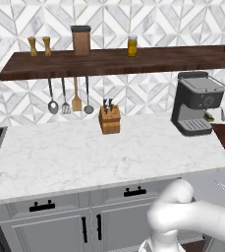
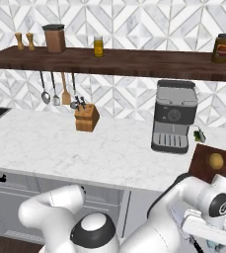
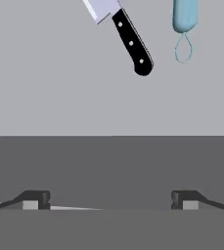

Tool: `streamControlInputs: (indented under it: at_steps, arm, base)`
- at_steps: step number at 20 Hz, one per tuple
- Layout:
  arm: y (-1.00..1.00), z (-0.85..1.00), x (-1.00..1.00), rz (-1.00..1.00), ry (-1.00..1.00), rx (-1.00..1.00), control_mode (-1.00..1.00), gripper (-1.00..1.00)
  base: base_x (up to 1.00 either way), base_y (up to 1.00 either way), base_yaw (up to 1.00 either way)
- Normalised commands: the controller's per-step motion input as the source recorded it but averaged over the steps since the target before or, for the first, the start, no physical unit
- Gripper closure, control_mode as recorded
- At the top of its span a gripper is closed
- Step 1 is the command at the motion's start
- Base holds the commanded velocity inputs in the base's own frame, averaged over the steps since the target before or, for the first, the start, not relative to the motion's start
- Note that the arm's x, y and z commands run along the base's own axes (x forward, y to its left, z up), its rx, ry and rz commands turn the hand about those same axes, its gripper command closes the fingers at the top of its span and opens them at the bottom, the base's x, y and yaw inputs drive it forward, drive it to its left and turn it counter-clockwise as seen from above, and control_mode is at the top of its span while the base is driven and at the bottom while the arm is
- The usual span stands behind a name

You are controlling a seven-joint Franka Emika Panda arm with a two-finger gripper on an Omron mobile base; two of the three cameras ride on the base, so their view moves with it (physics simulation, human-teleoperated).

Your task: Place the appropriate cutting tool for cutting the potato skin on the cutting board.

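Arm folded low in front of the counter, below the worktop edge: elbow link bulging up at lower right of the left base view, forearm running off toward the right. In the right base view, wrist and hand down at the lower right corner, in front of the cabinet face under the cutting board [image 2: 203, 170]. Hand camera pointed into a flat grey surface, apparently an open drawer's floor.

Gripper [image 3: 111, 200] with fingers set wide apart, tips low at both sides of the hand view, nothing between them.

In the hand view, ahead of the tips: a knife [image 3: 125, 34] with black riveted handle and pale blade, lying diagonally, blade cut off by the top edge. Just beside it, a pale blue handle with a thin wire loop [image 3: 184, 29], probably the cutting tool; its upper end out of frame. Both well apart from the fingertips.

Cutting board dark reddish-brown, flat on the marble counter [image 1: 84, 152], just right of the coffee machine [image 2: 172, 116]. A potato [image 2: 216, 160] resting on the board. Knife block [image 1: 109, 119] further left near the wall, beneath the wall shelf [image 1: 114, 61] with hanging utensils.
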Motion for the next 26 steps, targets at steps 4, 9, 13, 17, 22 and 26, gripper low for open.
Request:
streamControlInputs:
  at_steps: [4, 9, 13, 17, 22, 26]
  arm:
    - [0.04, 0.0, 0.4, 0.0, 0.0, 0.0, -1.0, -1.0]
    - [-0.06, -0.04, 0.4, 0.0, -0.02, 0.0, -1.0, -1.0]
    - [-0.19, -0.25, 0.05, 0.0, -0.11, 0.0, -1.0, -1.0]
    - [-0.1, -0.35, 0.0, 0.0, -0.22, 0.0, -1.0, -1.0]
    - [-0.01, -0.38, 0.06, 0.0, -0.18, 0.0, -1.0, -1.0]
    - [-0.01, -0.23, 0.08, 0.0, -0.02, 0.0, -1.0, -1.0]
  base:
    - [0.0, 0.0, 0.0]
    - [0.0, 0.0, 0.0]
    - [0.0, 0.0, 0.0]
    - [0.0, 0.0, 0.0]
    - [0.0, 0.0, 0.0]
    - [0.0, 0.0, 0.0]
